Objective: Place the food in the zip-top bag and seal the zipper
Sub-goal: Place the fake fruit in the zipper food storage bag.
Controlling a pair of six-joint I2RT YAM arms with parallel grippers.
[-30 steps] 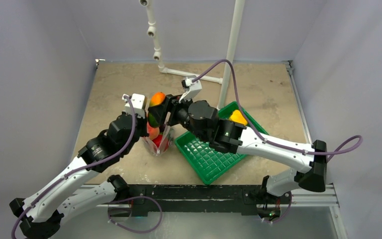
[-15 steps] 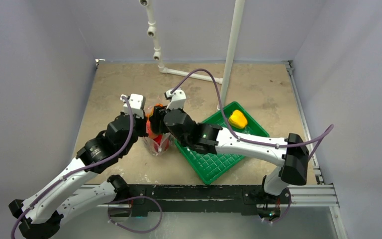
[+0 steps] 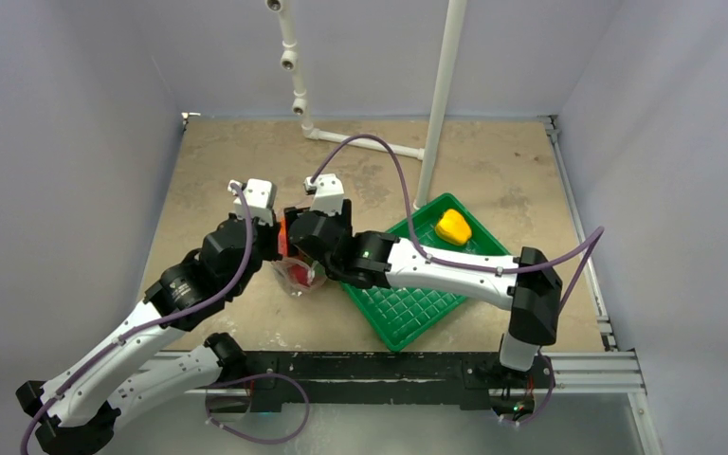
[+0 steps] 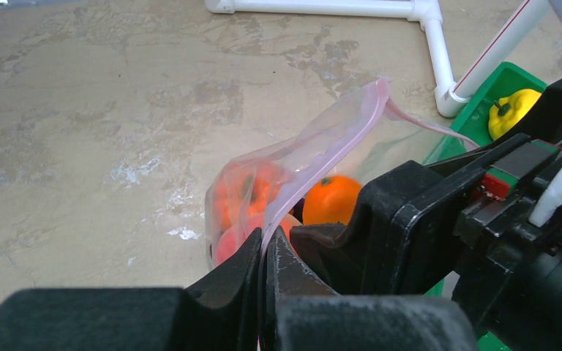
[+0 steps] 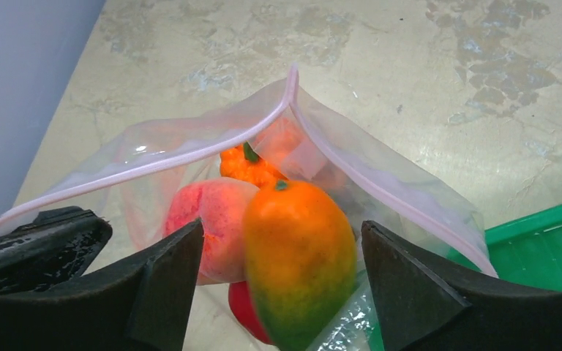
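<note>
Right gripper [image 5: 282, 230] first: its jaws are spread wide, wider than the green-orange mango [image 5: 300, 256] sitting between them in the middle of the wrist view, and there's a visible gap on one side, so I'd call that open and not gripping. The mango is nose-down right in the mouth of the zip-top bag [image 5: 380, 183], resting on a peach [image 5: 208, 219] and a red tomato [image 5: 247, 311], with an orange fruit [image 5: 252, 167] tucked behind. Can't make out the eggplant for sure. The pink zipper [image 5: 190, 150] runs in an open loop around all of it. The left gripper [image 4: 265, 245] is pinched shut on that zipper edge at the lower middle of its own view, holding the mouth up. Outward from there, the green tray [image 3: 408, 308] sits just beside the bag, and the yellow pepper [image 3: 453, 227] is in its far corner, right of centre in the overhead shot. So we're at the loading step, nearly done by my guess. Next up: back the right claw out without dragging the bag, fetch the pepper, then press the zipper closed.
</note>
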